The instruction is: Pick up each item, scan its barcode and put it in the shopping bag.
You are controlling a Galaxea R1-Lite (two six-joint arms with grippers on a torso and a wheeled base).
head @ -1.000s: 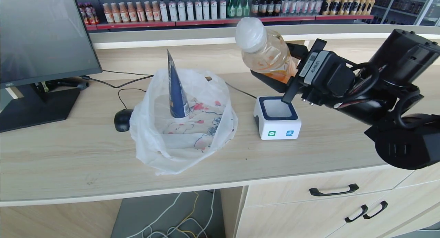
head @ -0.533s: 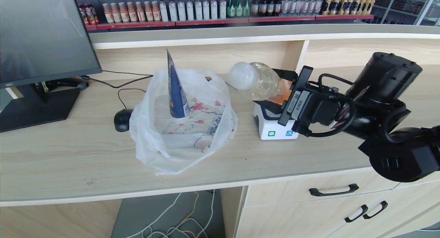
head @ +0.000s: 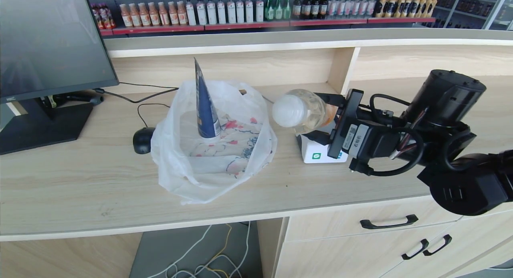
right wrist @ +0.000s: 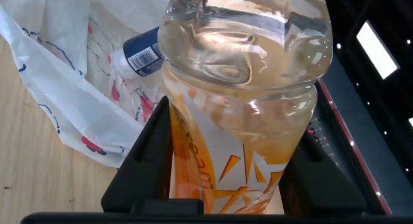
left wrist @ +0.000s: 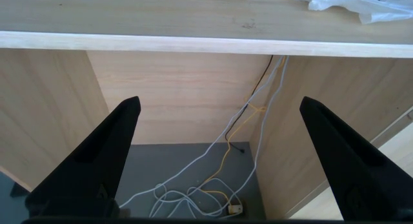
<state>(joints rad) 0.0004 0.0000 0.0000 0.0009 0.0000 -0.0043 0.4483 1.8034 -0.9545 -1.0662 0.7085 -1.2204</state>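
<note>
A clear bottle point(head: 301, 110) with an orange label and white cap lies sideways in my right gripper point(head: 326, 111), just above the white barcode scanner point(head: 316, 150), its cap pointing toward the shopping bag point(head: 212, 141). The right wrist view has the bottle point(right wrist: 242, 101) clamped between both black fingers point(right wrist: 150, 161), with the bag point(right wrist: 71, 88) beyond it. A blue tube point(head: 204, 103) stands upright inside the white plastic bag, and its capped end point(right wrist: 139, 53) is seen past the bottle. My left gripper point(left wrist: 216, 166) is open above counter height, out past the front edge, holding nothing.
A monitor point(head: 48, 61) stands at the counter's left, with a black mouse point(head: 142, 140) and cables beside the bag. A wooden divider point(head: 340, 65) rises behind the scanner. Drawers point(head: 384, 230) sit under the counter front. Loose wires point(left wrist: 219, 172) lie on the floor below.
My right arm has come down with the bottle, from high above the scanner to just over it, and the bottle has tipped so its cap points toward the bag.
</note>
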